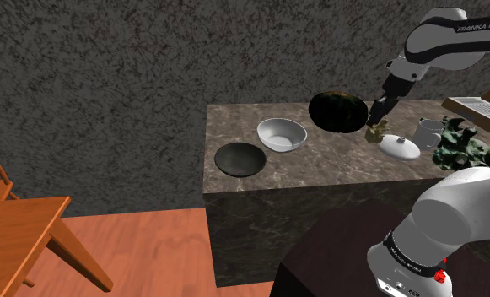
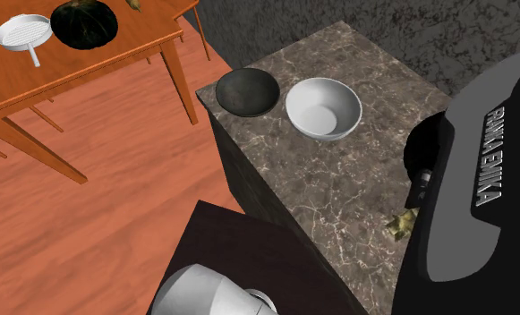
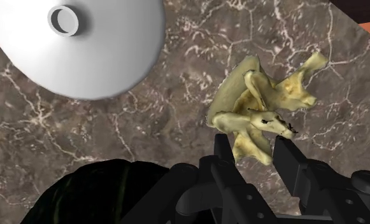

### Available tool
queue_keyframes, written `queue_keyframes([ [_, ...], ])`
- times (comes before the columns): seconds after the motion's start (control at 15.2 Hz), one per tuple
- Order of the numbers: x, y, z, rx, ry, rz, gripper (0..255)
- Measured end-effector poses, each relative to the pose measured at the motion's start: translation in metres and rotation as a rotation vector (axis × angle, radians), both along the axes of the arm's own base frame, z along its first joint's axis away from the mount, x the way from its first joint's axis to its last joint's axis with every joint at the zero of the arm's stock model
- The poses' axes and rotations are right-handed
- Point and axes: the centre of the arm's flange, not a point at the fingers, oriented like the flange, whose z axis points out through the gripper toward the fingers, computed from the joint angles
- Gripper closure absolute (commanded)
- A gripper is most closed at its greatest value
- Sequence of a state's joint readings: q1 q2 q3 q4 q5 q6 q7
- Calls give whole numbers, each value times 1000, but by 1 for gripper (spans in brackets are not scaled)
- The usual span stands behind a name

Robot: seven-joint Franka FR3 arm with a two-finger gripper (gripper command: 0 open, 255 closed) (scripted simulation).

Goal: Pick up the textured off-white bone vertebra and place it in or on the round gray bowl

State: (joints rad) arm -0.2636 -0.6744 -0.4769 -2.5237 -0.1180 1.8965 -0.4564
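While you are looking along the hand, your gripper (image 3: 255,147) is hanging low over the marble counter (image 3: 145,140). Its two black fingers (image 3: 223,154) are standing apart, one on each side of the lower lobe of the bone vertebra (image 3: 261,108). They are coming very close to the bone, but whether they are touching it I cannot tell. The vertebra is showing a pale yellowish colour with thin, rough wings, and it is lying on the counter surface. Near it a white lid (image 3: 81,44) with a round knob is resting, and a dark green squash (image 3: 94,194) is sitting close to the gripper on the lid's side.

From the shoulder view you are seeing the arm reaching down from the upper right. The gripper is pointing at the vertebra just under it, between the squash and the lid. A dark gray bowl (image 1: 240,159) is sitting toward the shoulder view's left end of the counter, and a pale bowl (image 1: 282,134) is standing just beside it. Both bowls are lying well apart from the vertebra, with the squash between. A light mug (image 1: 428,132) and a green leafy thing (image 1: 462,145) are standing at the shoulder view's right of the lid.
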Motion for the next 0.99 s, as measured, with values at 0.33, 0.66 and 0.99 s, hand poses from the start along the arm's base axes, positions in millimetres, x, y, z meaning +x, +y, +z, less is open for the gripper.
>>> queue_keyframes([
  [0.33, 0, 1, 25, 0, 0, 0, 255],
  [0.66, 15, 22, 38, 0, 0, 1, 255],
  [0.99, 51, 78, 43, 0, 1, 1, 255],
])
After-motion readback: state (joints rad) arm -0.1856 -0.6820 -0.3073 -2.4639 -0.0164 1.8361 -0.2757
